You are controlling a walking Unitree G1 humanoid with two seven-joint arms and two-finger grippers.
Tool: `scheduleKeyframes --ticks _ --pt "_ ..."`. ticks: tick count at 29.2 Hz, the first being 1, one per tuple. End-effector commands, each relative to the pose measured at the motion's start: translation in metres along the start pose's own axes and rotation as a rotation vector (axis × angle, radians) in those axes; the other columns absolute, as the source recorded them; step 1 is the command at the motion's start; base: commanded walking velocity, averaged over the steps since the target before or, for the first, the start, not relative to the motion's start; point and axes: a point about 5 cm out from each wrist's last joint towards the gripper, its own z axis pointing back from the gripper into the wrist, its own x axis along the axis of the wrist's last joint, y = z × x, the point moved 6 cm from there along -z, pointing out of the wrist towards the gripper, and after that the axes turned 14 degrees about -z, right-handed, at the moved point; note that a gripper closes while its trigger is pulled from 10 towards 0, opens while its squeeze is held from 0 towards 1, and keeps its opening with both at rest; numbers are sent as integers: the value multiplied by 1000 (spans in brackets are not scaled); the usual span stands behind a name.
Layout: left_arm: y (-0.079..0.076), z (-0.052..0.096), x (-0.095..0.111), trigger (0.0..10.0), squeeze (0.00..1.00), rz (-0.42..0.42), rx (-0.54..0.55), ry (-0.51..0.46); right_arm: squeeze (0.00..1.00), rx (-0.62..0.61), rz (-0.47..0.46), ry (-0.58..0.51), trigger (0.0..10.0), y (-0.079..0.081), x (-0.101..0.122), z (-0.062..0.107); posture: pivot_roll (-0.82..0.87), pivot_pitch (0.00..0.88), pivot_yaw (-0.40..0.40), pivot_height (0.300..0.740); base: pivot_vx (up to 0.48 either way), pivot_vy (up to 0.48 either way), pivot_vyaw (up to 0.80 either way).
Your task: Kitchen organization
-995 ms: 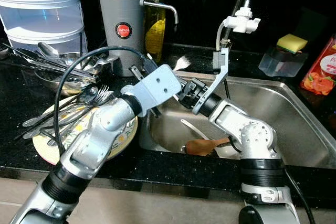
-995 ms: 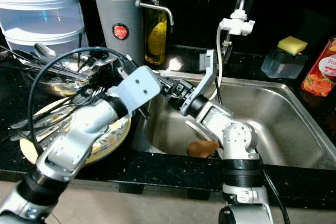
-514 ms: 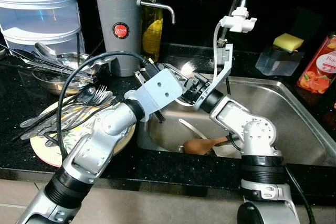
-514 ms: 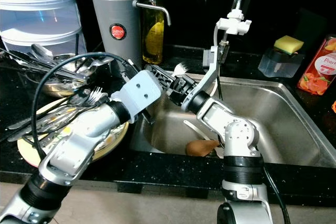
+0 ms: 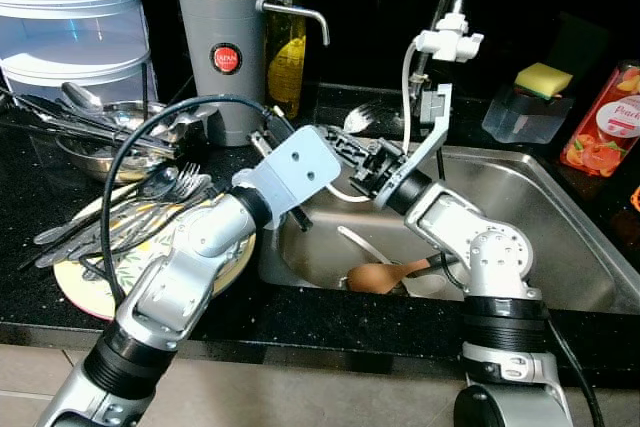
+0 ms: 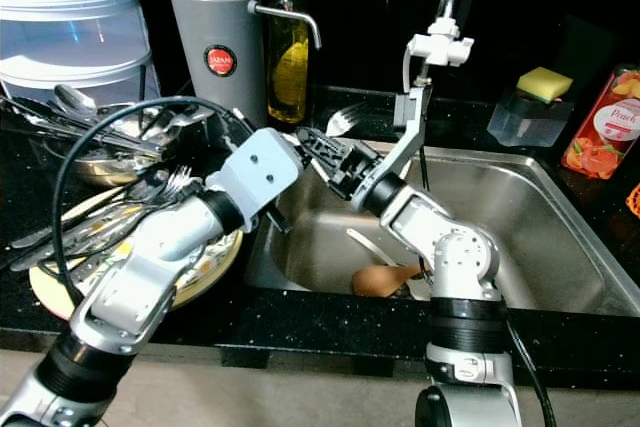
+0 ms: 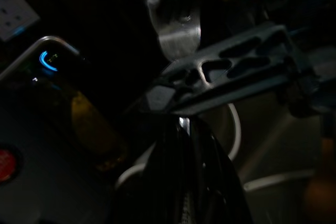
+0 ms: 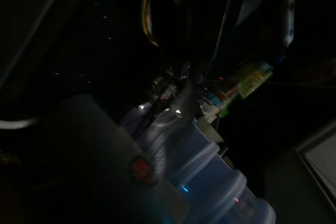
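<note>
Since a second ago, both grippers have been brought closer together over the sink's left rear corner. The left gripper [image 5: 275,137] and the right gripper [image 5: 345,147] are met there, fingers crossing near a metal fork [image 5: 362,117] held up above the dark counter behind the sink [image 5: 560,237]; whether either is open or closed cannot be told. A wooden spoon [image 5: 385,274] is seen lying in the sink basin. To the left, a yellow plate [image 5: 80,287] is piled with forks and spoons [image 5: 130,212]. Behind it, a metal bowl [image 5: 85,152] of cutlery, a grey jug [image 5: 222,57] and an oil bottle [image 5: 285,42] are found.
</note>
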Motion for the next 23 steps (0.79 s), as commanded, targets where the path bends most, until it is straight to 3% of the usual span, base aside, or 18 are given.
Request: scheduleKeyframes --ticks 1,9,10,13,15,18,20,21,23 --pt "-13 -1 2 10000 0 28 -42 -6 0 19 5 10 0 5 -2 0 127 93 -60 740 0 0 0" --pt "-12 -1 -2 10000 0 47 -29 8 0 26 17 14 0 6 -2 0 126 97 -62 740 0 0 0" --pt "-10 -1 -2 10000 1000 57 -18 7 0 15 31 22 10000 4 -3 0 126 97 -62 740 0 0 0" --pt "2 -1 -1 10000 1000 92 44 5 0 -36 97 41 10000 -6 -6 1 126 98 -63 740 0 0 0" --pt "14 1 3 10000 0 139 95 -18 0 -136 159 39 10000 -27 -5 4 126 98 -63 740 0 0 0" --pt "24 8 10 10000 0 210 127 -61 0 -376 302 8 10000 -70 6 11 129 102 -62 740 0 0 0" --pt "28 14 15 10000 0 253 127 -91 0 -504 372 -21 10000 -89 17 17 129 102 -62 740 0 0 0" --pt "29 17 17 10000 0 270 124 -103 0 -557 394 -37 10000 -96 23 20 130 104 -62 740 0 0 0" --pt "29 17 17 10000 0 270 124 -103 0 -557 394 -37 10000 -96 23 20 130 104 -62 740 0 0 0"
